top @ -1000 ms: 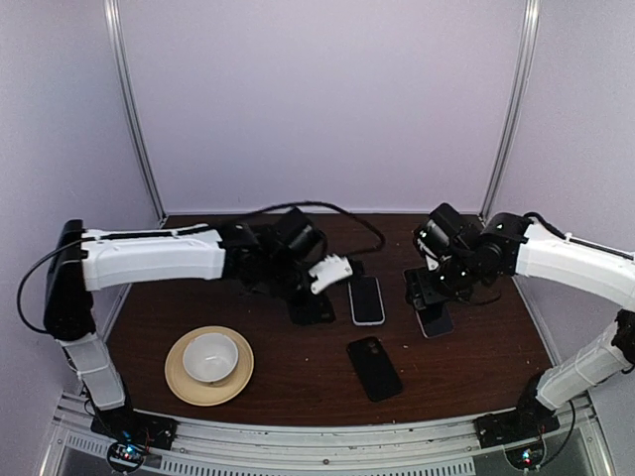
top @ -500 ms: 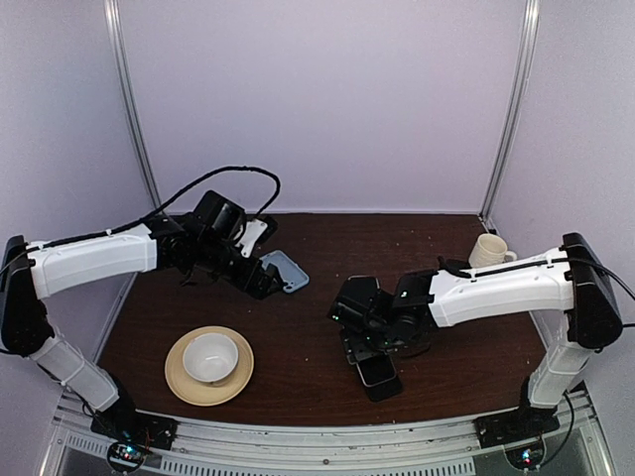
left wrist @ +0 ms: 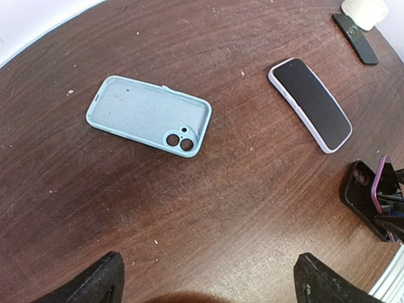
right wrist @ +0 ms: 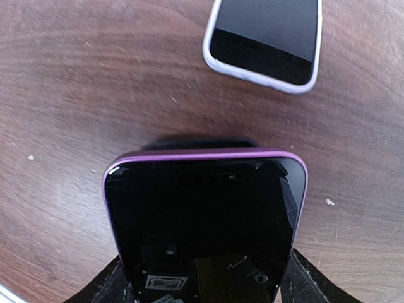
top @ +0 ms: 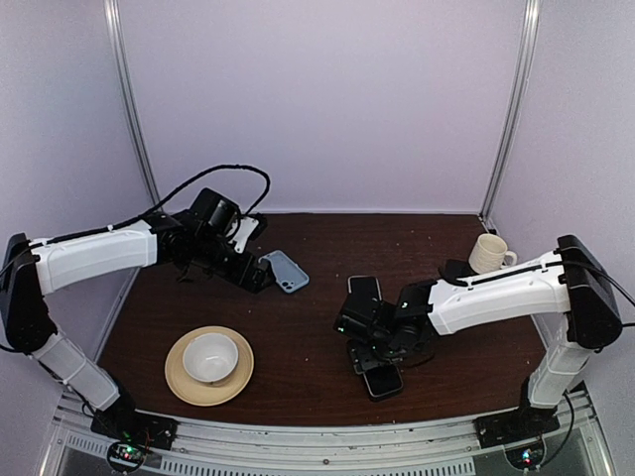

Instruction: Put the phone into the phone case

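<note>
The phone case (left wrist: 151, 115) lies at the back left with its light-blue inside facing up, also in the top view (top: 285, 271). My left gripper (left wrist: 208, 281) hangs open just short of it, over bare wood (top: 253, 273). My right gripper (right wrist: 205, 278) is shut on the phone (right wrist: 202, 214), a slab with a glossy dark screen and a thin purple rim, held by its long sides and tilted up. That grip sits near the table's front middle (top: 382, 342). A black slab with camera lenses (left wrist: 355, 189) lies flat right under the phone.
A second phone with a pale rim (top: 364, 290) lies screen up just behind my right gripper. A white bowl (top: 209, 357) on a tan saucer stands front left. A cream mug (top: 486, 253) and a small flat black piece (left wrist: 355, 38) sit at the back right.
My left gripper has pulled back to the back left and opened, leaving the case lying blue side up. My right arm swung to the front middle and now holds the phone low.
</note>
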`<state>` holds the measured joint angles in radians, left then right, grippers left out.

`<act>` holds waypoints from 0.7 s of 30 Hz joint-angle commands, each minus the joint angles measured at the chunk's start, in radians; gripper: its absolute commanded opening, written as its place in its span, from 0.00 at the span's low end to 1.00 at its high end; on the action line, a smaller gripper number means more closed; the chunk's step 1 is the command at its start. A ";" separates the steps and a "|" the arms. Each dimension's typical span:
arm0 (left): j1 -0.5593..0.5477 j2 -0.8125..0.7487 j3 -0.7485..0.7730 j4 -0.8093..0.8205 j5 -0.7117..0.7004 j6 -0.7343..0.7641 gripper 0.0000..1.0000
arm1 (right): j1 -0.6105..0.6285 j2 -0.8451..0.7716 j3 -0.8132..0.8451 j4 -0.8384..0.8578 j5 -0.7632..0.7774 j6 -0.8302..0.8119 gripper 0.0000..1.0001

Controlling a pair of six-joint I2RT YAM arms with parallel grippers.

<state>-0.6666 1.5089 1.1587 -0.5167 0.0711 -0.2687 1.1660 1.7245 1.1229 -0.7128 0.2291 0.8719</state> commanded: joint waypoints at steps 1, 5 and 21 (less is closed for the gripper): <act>0.004 0.017 0.037 -0.002 0.019 -0.007 0.97 | 0.003 0.006 -0.011 0.006 0.007 0.016 0.18; 0.004 0.021 0.036 0.000 0.023 -0.005 0.98 | 0.002 0.023 -0.014 0.022 0.014 -0.003 0.18; 0.004 0.037 0.039 -0.002 0.031 -0.001 0.98 | 0.001 0.055 0.014 -0.001 0.099 -0.036 0.14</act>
<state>-0.6666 1.5436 1.1679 -0.5278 0.0898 -0.2687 1.1656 1.7695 1.1137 -0.6968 0.2459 0.8619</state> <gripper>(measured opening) 0.976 0.744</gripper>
